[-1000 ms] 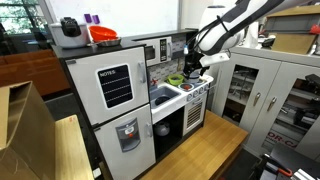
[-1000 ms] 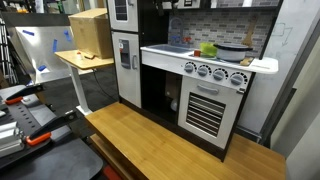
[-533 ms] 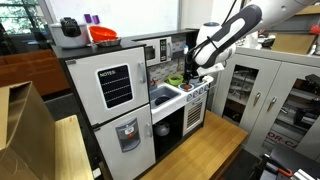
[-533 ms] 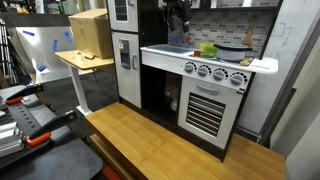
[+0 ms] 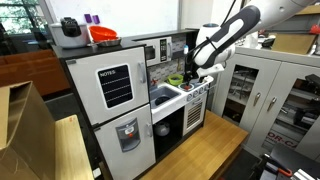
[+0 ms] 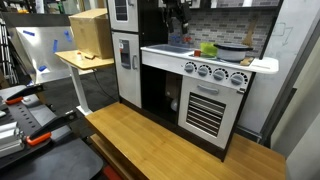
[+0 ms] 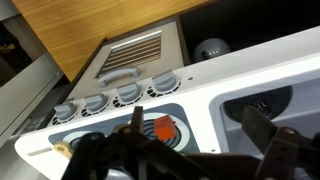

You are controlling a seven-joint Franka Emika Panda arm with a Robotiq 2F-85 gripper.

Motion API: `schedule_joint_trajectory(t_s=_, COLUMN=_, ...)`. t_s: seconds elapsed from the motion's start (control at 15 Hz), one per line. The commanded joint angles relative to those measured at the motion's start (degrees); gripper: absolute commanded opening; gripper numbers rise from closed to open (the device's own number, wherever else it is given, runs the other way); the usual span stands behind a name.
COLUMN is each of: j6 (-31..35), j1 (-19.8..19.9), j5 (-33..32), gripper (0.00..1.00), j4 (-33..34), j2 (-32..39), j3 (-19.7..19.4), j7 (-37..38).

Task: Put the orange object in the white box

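I am at the approach step and hold nothing. In the wrist view the knobs [image 7: 110,98] are on the left. Just behind them the orange object [image 7: 160,128] lies on the stove [image 7: 240,72]. My gripper [image 7: 198,128] hangs above it, jaws wide. Next I should descend and close. I cannot find the white box.

4 knobs [image 7: 128,94] lined up above the oven door [image 6: 205,112], a green item [image 6: 208,49] beside a pan [image 6: 233,47] on the stove, cardboard box [image 6: 90,33] on the desk [image 6: 72,60].
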State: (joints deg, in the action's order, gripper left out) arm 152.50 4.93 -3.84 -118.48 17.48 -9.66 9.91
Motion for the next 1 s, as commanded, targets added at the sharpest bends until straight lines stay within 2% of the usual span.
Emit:
schedule_joint_trajectory(t_s=0.0, j6=-3.5, j1=3.1, j5=4.4, gripper=1.0, j4=5.3, j2=4.3, j3=1.6, j7=-5.7)
schedule_joint_trajectory(t_s=0.27, j6=-3.2, j1=7.6, j5=8.7, gripper=1.0, j4=10.3, j2=9.0, j3=3.6, j7=-15.3)
schedule_joint_trajectory(t_s=0.53, j6=-3.0, j1=13.2, j5=12.7, gripper=1.0, j4=14.0, j2=11.9, j3=8.2, j7=-27.3)
schedule_joint_trajectory(t_s=0.93, j6=-5.2, j1=15.3, j5=12.9, gripper=1.0, j4=19.2, j2=16.5, j3=11.1, j7=-33.4)
